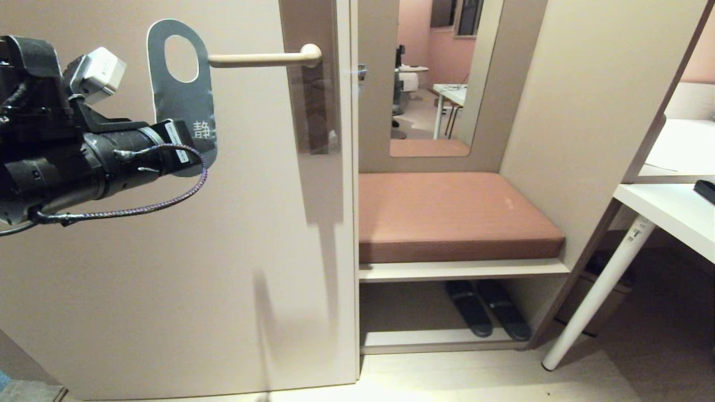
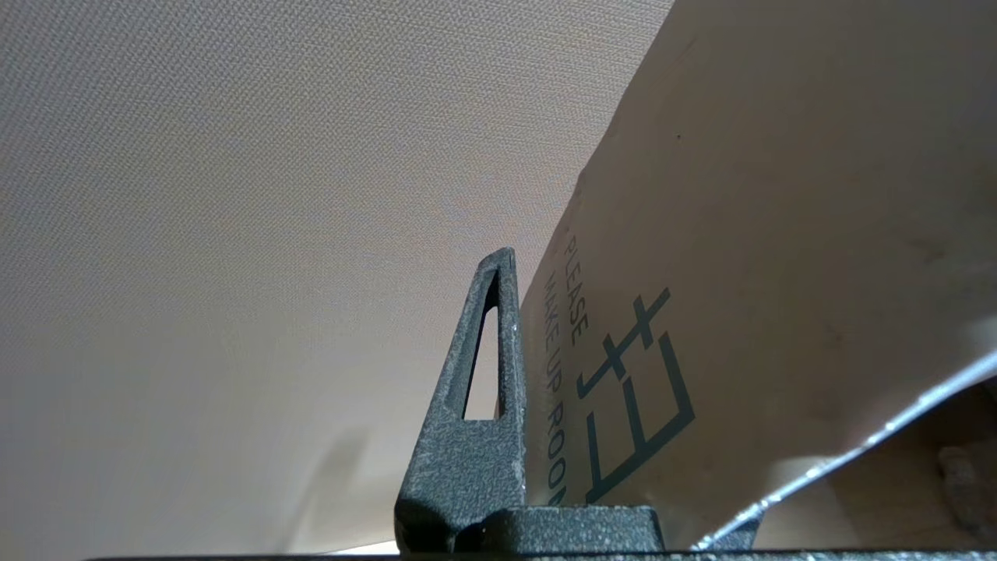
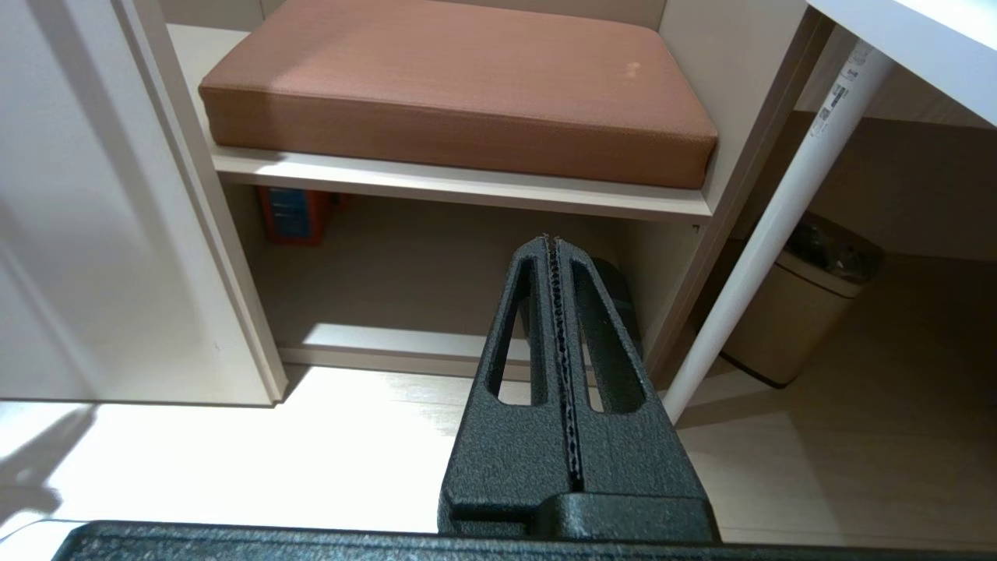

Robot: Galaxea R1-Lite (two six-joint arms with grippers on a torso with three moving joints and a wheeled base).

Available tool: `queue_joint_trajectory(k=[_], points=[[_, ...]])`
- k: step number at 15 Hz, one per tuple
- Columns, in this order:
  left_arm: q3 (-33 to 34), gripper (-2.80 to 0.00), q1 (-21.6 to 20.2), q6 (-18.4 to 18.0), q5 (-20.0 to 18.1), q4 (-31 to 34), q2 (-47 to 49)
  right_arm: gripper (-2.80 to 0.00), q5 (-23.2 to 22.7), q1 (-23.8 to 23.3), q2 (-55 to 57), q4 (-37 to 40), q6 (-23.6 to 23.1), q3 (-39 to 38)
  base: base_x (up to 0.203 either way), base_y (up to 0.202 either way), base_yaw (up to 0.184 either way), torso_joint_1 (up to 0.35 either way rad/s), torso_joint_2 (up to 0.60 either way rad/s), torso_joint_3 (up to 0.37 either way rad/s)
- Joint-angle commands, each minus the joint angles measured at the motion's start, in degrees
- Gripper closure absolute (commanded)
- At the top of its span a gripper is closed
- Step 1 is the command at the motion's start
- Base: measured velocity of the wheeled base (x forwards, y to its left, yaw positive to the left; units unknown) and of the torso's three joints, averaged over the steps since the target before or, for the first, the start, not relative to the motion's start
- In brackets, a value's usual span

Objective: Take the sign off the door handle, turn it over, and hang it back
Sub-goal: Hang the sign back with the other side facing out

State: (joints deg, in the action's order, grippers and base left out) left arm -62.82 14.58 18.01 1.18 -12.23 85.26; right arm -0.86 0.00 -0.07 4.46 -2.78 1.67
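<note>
The sign (image 1: 181, 95) hangs in the air just off the free end of the door handle (image 1: 262, 58), held up by the left gripper (image 1: 187, 148), which reaches in from the left of the head view and is clamped on the card's lower end. The big round hole sits level with the handle's tip but beside it, so the card looks clear of the bar and not threaded on it. The blue-grey face is turned toward the head camera, while the left wrist view shows the pale "make up room" face lying right against one dark finger (image 2: 483, 389), with the door (image 1: 167, 279) filling the background there. Gripping it by the bottom edge makes sense: it leaves the hole free and leading, so the opening can be slid along the bar without the fingers getting in the way. From this pose alone I cannot tell whether the card has only been pulled off or is already turned over, so the step in hand could be either the removal or the approach to re-hang. A thin flat card pinched at one end will tend to sway, so lining the hole up with the tip probably needs a steady, slow move. The right gripper (image 3: 557, 343) is parked low with its fingers pressed together on nothing, pointing toward the shelf under the cushioned bench (image 3: 459, 86).
</note>
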Motion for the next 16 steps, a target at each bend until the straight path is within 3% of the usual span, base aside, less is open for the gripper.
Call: queue_joint_trajectory(k=[1,16], points=[[-0.11,0.00,0.01,0.36,-0.04,-0.07,0.69,0.00,-0.02,0.00,0.07,0.02,-0.03,0.00,0.000,0.000,0.000,0.000,0.00,0.000],[-3.47,0.00,0.45,1.24,-0.58,-0.07,4.21,0.00,-0.02,0.00,0.07,0.02,-0.03,0.00,0.000,0.000,0.000,0.000,0.00,0.000]])
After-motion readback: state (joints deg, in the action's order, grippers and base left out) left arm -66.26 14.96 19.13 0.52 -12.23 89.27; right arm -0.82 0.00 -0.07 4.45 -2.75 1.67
